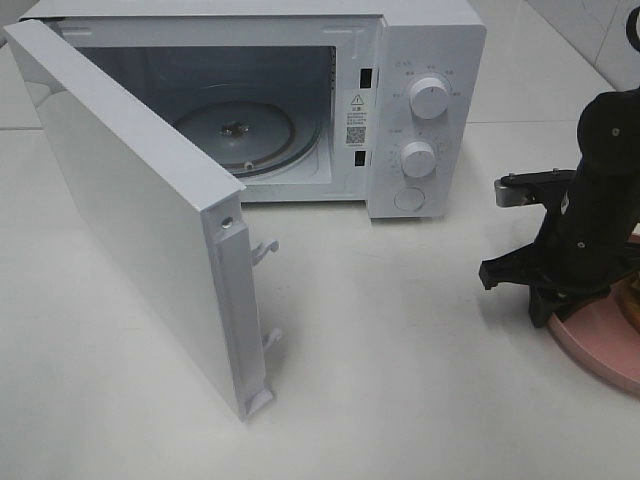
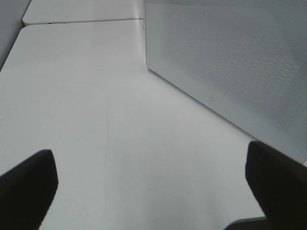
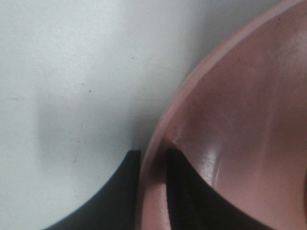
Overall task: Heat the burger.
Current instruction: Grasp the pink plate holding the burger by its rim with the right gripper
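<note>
The burger shows only as a tan-brown sliver at the right edge of the exterior view, on the round pink plate. My right gripper is low at the plate's left rim. In the right wrist view its two black fingers straddle the pink rim, one outside and one inside, shut on it. The left gripper is open and empty, its fingertips wide apart over bare table beside the microwave door's outer face. It does not show in the exterior view.
The white microwave stands at the back with its door swung wide open toward the front left. A glass turntable lies in the cavity. White table lies between the microwave and the plate.
</note>
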